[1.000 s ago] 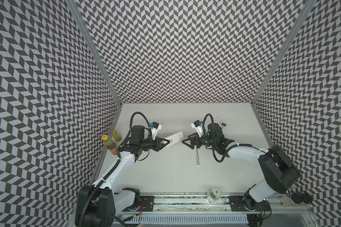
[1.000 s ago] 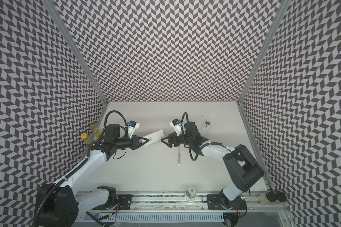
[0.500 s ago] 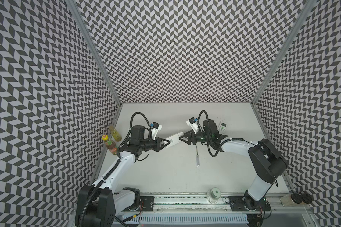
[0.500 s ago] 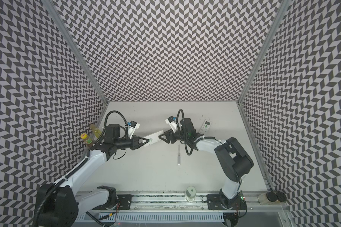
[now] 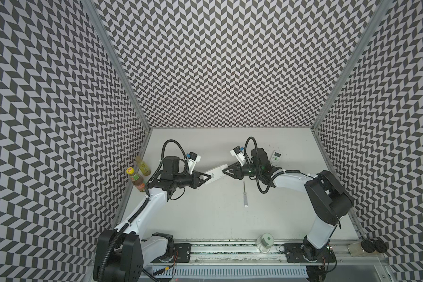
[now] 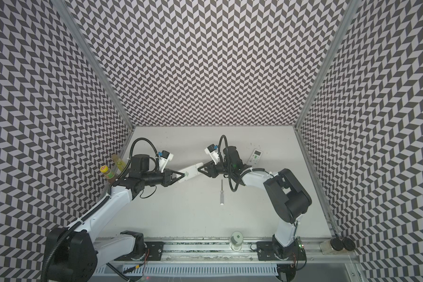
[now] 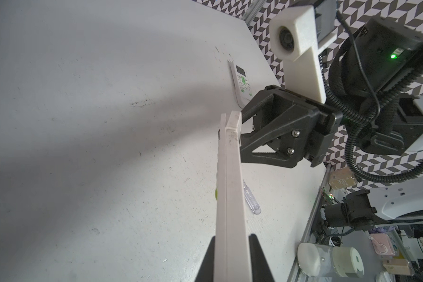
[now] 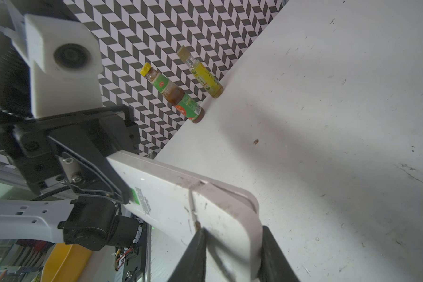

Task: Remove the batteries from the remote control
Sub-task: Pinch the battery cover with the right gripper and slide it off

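A long white remote control (image 5: 215,173) (image 6: 189,172) hangs above the table between my two grippers. My left gripper (image 5: 206,178) (image 7: 231,238) is shut on its near-left end, one finger on each flat face. At the far end, my right gripper (image 5: 226,171) (image 8: 232,229) has its jaws pressed against both sides of the remote (image 8: 171,195), right by the seam of the back cover (image 8: 193,207). The batteries are hidden; none shows in any view.
A second small white remote (image 5: 276,156) (image 7: 242,83) lies at the back right. A clear-handled screwdriver (image 5: 245,195) (image 7: 250,200) lies below the held remote. Two sauce bottles (image 5: 137,179) (image 8: 174,94) stand by the left wall. A jar (image 5: 264,241) sits on the front rail.
My right gripper moved left from above the screwdriver to the remote's free end and closed its wide-open jaws on it. The left gripper kept its hold and stayed put.
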You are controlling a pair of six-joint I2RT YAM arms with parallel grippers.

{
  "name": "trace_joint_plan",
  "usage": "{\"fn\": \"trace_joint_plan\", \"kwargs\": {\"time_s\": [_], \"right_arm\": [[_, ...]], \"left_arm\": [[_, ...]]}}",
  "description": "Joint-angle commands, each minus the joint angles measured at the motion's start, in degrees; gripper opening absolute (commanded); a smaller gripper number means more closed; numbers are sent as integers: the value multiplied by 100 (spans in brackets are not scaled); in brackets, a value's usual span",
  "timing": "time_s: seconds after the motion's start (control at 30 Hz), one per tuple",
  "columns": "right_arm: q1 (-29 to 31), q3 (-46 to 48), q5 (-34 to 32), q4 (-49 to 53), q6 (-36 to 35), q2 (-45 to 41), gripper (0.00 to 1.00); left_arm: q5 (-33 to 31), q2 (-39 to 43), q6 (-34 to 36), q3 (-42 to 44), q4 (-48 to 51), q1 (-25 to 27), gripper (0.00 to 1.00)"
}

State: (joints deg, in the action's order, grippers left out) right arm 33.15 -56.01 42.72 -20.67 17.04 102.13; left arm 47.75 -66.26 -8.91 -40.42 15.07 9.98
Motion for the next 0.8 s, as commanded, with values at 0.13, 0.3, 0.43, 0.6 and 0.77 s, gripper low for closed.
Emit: {"fn": "trace_joint_plan", "kwargs": {"time_s": [0.13, 0.3, 0.43, 0.6, 0.77], "right_arm": [[-17, 27, -82, -186, -17, -72, 29], [7, 75, 35, -195, 23, -188, 40], [26, 123, 109, -175, 27, -293, 40], [43, 246, 126, -124, 51, -530, 37], [67, 285, 35, 11, 3, -655, 33]], "left_arm": [[304, 52, 56, -238, -177, 83, 0], [250, 44, 64, -237, -195, 74, 0], [150, 68, 65, -240, -179, 49, 0], [6, 59, 84, -253, -152, 39, 0], [-81, 19, 100, -247, -154, 50, 0]]}}
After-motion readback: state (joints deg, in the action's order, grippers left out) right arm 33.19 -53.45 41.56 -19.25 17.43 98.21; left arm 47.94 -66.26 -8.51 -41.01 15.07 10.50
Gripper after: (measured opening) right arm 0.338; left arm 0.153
